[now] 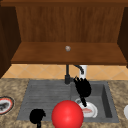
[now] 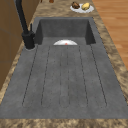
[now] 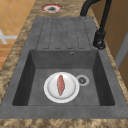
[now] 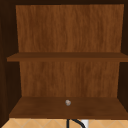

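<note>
Sink [image 1: 37,92] serves as the landmark throughout. Nearest the camera in the front view, a red ball [image 1: 67,114] hangs in the air, round and plain, with no long axis to speak of. Just left of it, at the sink's front edge over the ribbed drainboard, the left hand [image 1: 36,116] hangs with its fingers curled in on nothing.

Farther back, inside the sink's deep basin, a white plate [image 3: 61,87] lies flat on the bottom. On it rests a reddish piece of meat [image 3: 60,84], a narrow spindle tapering at both ends; its long axis runs along the sink's length, pointing from the basin's outer wall toward the drainboard, as the right side view shows. The drain [image 3: 82,80] sits just beside the plate, toward the sink's back wall.

Above the plate in the front view, the right hand [image 1: 82,87] hovers with fingers spread and pointing upward, slack, gripping nothing.

Behind it, at the sink's rear rim, stands the black faucet [image 1: 67,75]. On the table left of the sink lies a red-rimmed plate [image 1: 5,105]; another white plate with food [image 2: 81,7] lies on the table beyond the basin end. Above the sink, a wooden shelf [image 1: 67,53] carries a small grey ball [image 1: 67,48].
</note>
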Controlling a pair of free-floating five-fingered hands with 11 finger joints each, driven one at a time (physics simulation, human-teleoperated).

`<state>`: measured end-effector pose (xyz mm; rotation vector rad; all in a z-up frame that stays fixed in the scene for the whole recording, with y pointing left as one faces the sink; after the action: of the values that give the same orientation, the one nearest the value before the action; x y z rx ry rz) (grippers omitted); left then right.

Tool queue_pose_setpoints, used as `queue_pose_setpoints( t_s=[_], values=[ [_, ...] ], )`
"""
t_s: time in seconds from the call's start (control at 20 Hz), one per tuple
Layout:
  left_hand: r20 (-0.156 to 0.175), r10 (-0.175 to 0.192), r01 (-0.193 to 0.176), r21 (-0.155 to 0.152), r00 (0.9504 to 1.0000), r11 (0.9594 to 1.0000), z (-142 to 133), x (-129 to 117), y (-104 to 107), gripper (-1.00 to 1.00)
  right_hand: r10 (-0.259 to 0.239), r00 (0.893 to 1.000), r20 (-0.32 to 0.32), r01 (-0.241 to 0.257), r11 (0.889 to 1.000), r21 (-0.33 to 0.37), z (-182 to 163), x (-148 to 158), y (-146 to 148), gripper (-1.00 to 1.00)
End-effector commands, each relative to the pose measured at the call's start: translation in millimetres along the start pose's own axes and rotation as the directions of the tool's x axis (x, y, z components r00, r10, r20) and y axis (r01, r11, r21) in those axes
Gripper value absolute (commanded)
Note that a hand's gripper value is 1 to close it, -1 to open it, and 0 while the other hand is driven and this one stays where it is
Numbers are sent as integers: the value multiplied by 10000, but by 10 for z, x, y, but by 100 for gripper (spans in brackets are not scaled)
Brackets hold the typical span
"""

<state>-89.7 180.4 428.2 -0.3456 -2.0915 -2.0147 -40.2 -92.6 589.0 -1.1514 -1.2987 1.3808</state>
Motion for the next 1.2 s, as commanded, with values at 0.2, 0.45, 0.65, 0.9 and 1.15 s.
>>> queue_pose_setpoints(
  t_s=[0.2,0.45,0.65,0.9,1.15],
  values=[
    [0,0,0,0,10000,10000,0,0,0,0,-23,10000,5,23,10000,-10,346,192,-646,-100],
    [0,0,0,0,10000,10000,0,0,0,0,-39,10000,-42,39,10000,-19,569,282,-1059,-100],
    [0,0,0,0,10000,10000,0,0,0,0,-38,10000,-92,38,10000,-86,650,308,-1385,-100],
    [0,0,0,0,10000,10000,0,0,0,0,120,9998,-147,-121,9999,-68,646,329,-1787,-100],
    [0,0,0,0,10000,10000,0,0,0,0,242,9995,-180,-242,9997,0,641,377,-2196,-100]
  ],
)
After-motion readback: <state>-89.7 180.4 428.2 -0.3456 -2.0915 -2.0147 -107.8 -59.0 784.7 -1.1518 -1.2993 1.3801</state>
